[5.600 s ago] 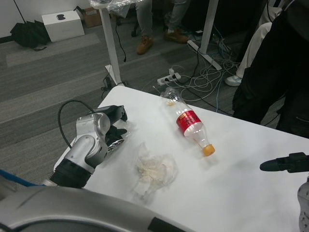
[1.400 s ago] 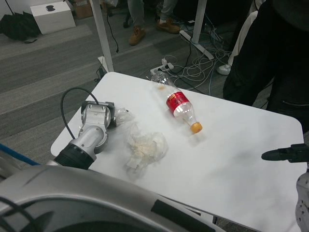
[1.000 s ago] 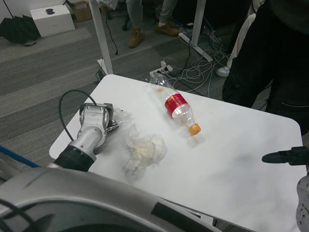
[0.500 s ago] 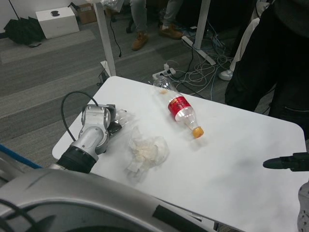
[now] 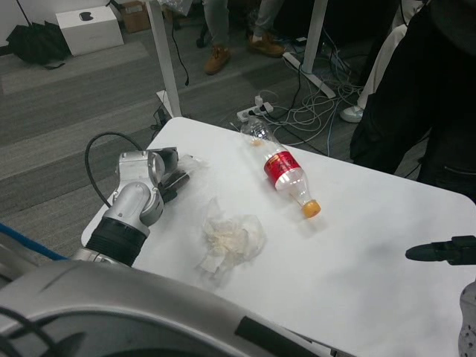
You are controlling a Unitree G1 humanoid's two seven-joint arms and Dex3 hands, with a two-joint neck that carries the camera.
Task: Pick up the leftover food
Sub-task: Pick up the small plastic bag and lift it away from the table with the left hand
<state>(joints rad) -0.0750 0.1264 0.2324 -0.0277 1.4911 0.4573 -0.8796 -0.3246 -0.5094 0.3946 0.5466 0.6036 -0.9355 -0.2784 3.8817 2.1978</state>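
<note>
Not picked up yet - the leftover food (image 5: 232, 239) in its clear wrap sits on the table (image 5: 372, 223); left hand (image 5: 172, 177) just beside it, grip unclear; right hand (image 5: 440, 251) waits far right, can't tell either.

On the white table (image 5: 372, 223) lies a clear bottle (image 5: 286, 169) with red label and orange cap; left of it, pale cream leftover food (image 5: 232, 239) in clear wrap.
</note>
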